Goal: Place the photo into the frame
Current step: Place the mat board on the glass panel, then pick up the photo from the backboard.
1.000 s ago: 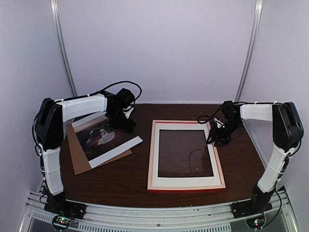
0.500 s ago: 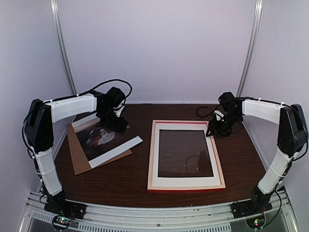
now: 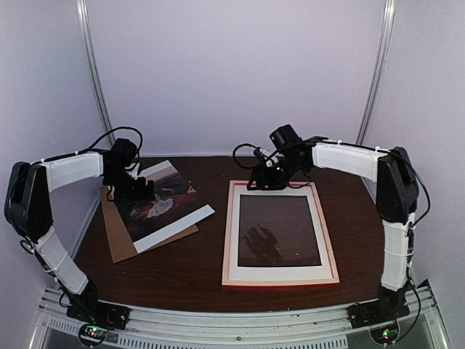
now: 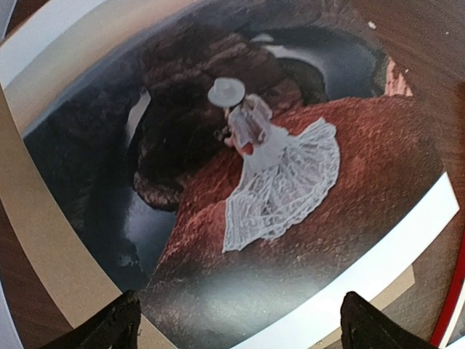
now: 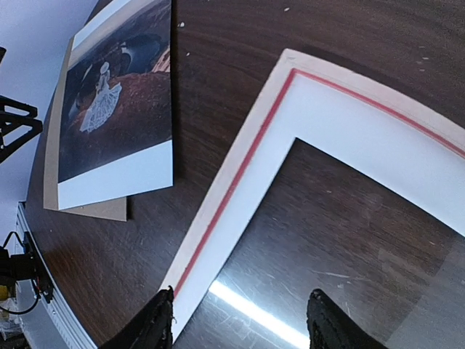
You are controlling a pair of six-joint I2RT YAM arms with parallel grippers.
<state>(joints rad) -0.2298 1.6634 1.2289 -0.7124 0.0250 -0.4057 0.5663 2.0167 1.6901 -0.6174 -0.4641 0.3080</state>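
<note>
Left gripper directly over the photo, fingers spread wide, with nothing between them except the photo below. The tips do not touch it. From above, poised at the photo's far left part, near the white-dressed figure.

Photo lying flat and askew on a brown board at the left of the table, its right corner close to the frame. White margin end reaching past the board's right edge.

Right gripper above the frame's far left corner, fingers apart and gripping nothing. In its wrist view, one tip over the frame's outer edge, the other over the window, with the left strip between them below.

Frame lying flat at centre right, pale wood up, red along the near edge and in a thin inner line. Inside it a white mat, and in the mat's window a glossy pane giving back a dark reflection.

Photo's far left part covered by the left gripper from above. Part of the frame's far edge behind the right gripper. Photo cropped on several sides in the left wrist view. Either gripper well clear of what lies under it.
</note>
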